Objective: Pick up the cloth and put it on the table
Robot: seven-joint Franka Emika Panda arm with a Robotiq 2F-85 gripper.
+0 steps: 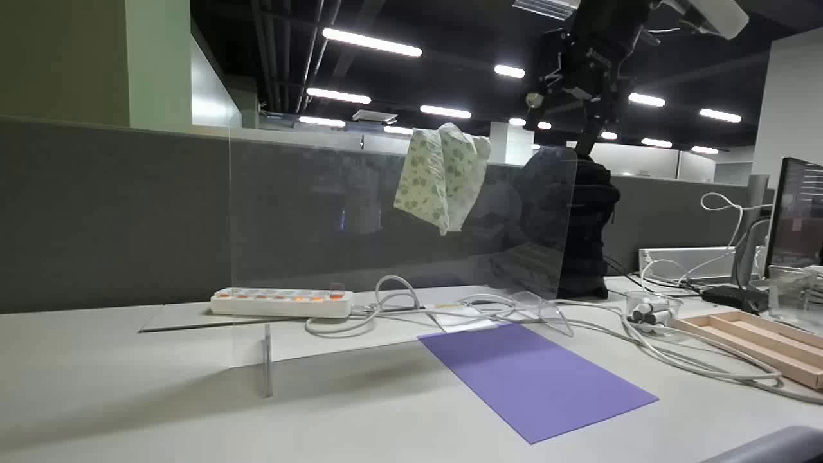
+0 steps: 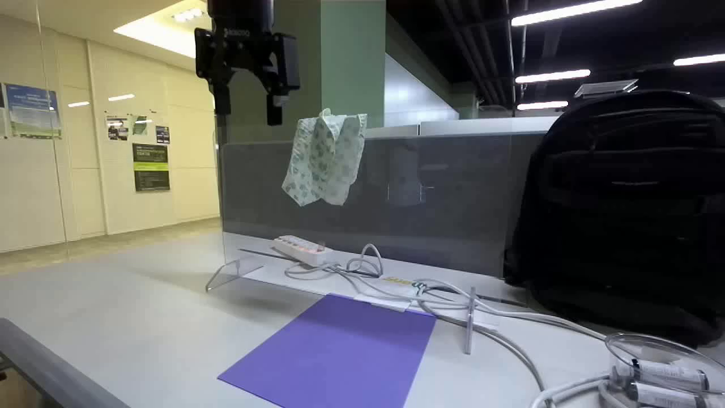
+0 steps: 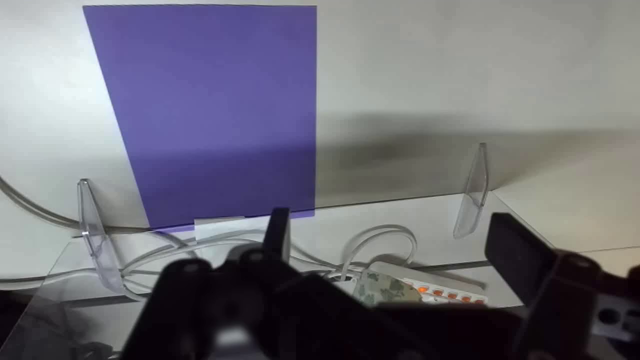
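Note:
A pale green cloth with a darker leaf-like print [image 1: 443, 180] hangs over the top edge of an upright clear panel [image 1: 296, 212]. It also hangs there in an exterior view [image 2: 325, 161]. In the wrist view only a small piece of the cloth [image 3: 382, 290] shows below the jaws; the rest is hidden by the gripper. My gripper [image 2: 248, 113] is open and empty, above the panel's top edge and apart from the cloth. Its two fingers are spread wide in the wrist view [image 3: 397, 235]. The white table [image 1: 128, 405] lies below.
A purple sheet [image 1: 540, 379] lies on the table before the panel. A white power strip [image 1: 283, 304] and loose cables lie behind and under it. A black backpack [image 2: 623, 215] stands beside the panel. A clear cup [image 1: 649, 315], a wooden tray [image 1: 759, 341] and a monitor [image 1: 797, 218] are also there.

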